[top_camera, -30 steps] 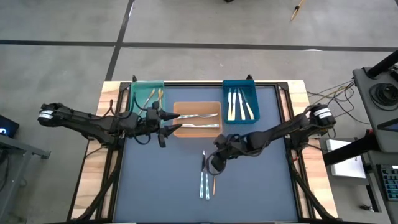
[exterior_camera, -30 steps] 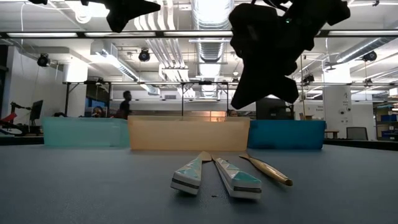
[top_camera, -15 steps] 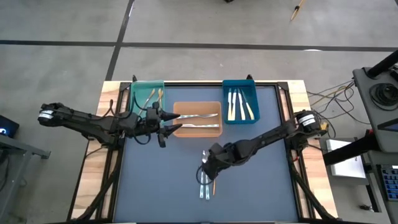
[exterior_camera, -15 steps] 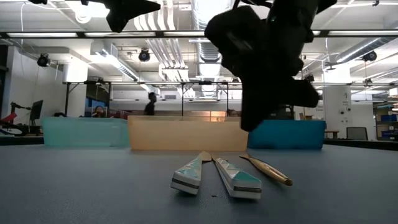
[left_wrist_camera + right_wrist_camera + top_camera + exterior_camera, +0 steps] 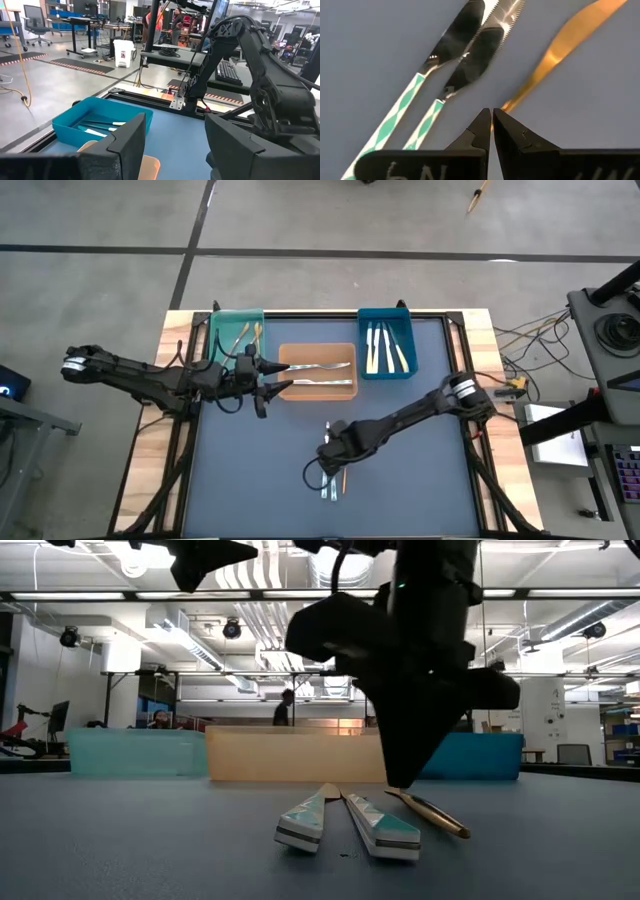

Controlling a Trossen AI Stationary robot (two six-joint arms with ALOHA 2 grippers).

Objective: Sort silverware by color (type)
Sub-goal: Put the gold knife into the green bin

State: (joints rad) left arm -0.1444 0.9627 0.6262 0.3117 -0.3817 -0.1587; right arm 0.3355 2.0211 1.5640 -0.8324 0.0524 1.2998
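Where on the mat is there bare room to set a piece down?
Bare mat left of the three knives and right of them, below the blue bin. Crowded around the right hand.

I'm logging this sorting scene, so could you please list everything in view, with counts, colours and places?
Rectangular teal plastic bin: one, back left, holding gold cutlery.
Rectangular orange plastic bin: one, back middle, holding two silver pieces.
Rectangular blue plastic bin: one, back right, holding cream-handled cutlery.
Steel knives with teal-patterned handles: two, side by side on the mat.
Gold metal knife: one, beside them.
Dark blue table mat: one.
Left pincer: open, at orange bin's edge.
Right pincer: shut, over gold knife.
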